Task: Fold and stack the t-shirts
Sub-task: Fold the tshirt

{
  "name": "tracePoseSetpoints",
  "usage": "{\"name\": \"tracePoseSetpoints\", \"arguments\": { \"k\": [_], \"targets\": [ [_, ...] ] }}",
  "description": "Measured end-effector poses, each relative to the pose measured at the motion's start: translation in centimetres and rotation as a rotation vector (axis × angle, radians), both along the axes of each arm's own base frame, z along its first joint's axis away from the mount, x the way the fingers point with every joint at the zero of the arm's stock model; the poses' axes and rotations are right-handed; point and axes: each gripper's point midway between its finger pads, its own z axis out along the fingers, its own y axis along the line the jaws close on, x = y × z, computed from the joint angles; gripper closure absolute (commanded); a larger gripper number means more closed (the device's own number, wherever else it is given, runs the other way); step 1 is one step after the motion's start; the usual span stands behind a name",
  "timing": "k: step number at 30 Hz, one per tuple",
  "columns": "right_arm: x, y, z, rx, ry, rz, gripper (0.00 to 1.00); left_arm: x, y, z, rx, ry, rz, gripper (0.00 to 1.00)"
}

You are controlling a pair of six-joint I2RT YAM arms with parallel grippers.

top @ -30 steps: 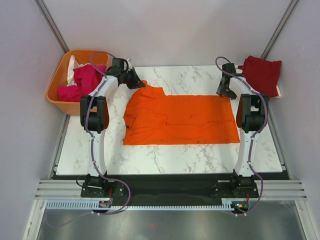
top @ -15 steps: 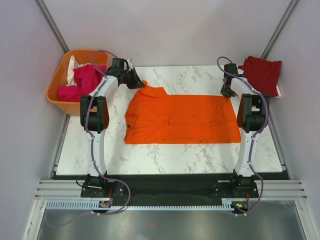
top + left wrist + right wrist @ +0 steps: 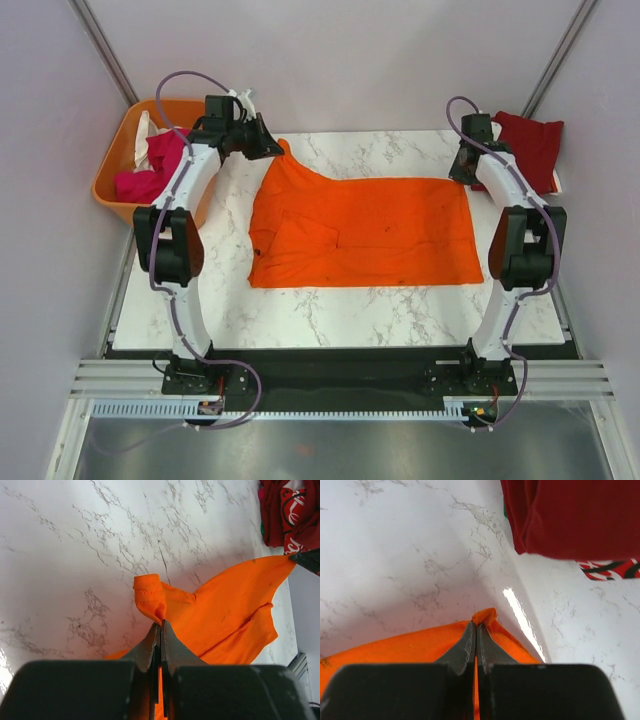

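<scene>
The bright orange t-shirt [image 3: 365, 232] lies spread across the middle of the marble table, its far edge lifted at both ends. My left gripper [image 3: 275, 147] is shut on the far left corner of the orange t-shirt [image 3: 210, 615], which bunches just past the tips. My right gripper [image 3: 464, 175] is shut on the far right corner of the orange t-shirt [image 3: 415, 642]. A dark red t-shirt [image 3: 528, 148] lies folded at the far right corner, over a red-and-white patterned one [image 3: 612, 569]. Magenta [image 3: 150, 175] and white t-shirts sit in the basket.
An orange plastic basket [image 3: 112, 170] stands on the table's far left corner, beside my left arm. The dark red t-shirt [image 3: 575, 515] lies just beyond my right gripper. Grey walls close in the far side and both sides.
My right gripper closed on the shirt's far right corner and lifted it toward the back. My left gripper, still shut on its corner, rose and moved back too, stretching the far edge.
</scene>
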Motion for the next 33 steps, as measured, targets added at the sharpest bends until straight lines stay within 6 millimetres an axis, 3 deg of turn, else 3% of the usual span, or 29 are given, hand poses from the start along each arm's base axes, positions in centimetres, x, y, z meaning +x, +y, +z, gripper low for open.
{"name": "tracePoseSetpoints", "arguments": {
  "k": [4, 14, 21, 25, 28, 33],
  "targets": [
    [-2.4, 0.6, 2.0, 0.012, -0.025, 0.015, 1.00, -2.5, 0.2, 1.4, 0.008, -0.012, -0.015, 0.98],
    [-10.9, 2.8, 0.4, 0.050, 0.053, 0.058, 1.00, -11.8, 0.9, -1.6, 0.047, 0.122, -0.051, 0.98],
    [-15.2, 3.5, 2.0, 0.067, -0.004, 0.060, 1.00, -16.5, 1.6, -0.6, 0.053, 0.101, -0.057, 0.98],
    [-16.8, 3.0, 1.1, 0.049, 0.020, 0.039, 1.00, -18.8, 2.0, -1.1, 0.058, 0.115, -0.060, 0.98],
    [-18.3, 2.5, -0.5, 0.033, 0.067, 0.022, 1.00, -20.5, 2.3, -2.2, 0.069, 0.145, -0.056, 0.98],
    [-20.0, 2.0, -1.3, 0.014, 0.098, -0.005, 1.00, -22.9, 2.7, -3.9, 0.076, 0.195, -0.055, 0.98]
  ]
}}
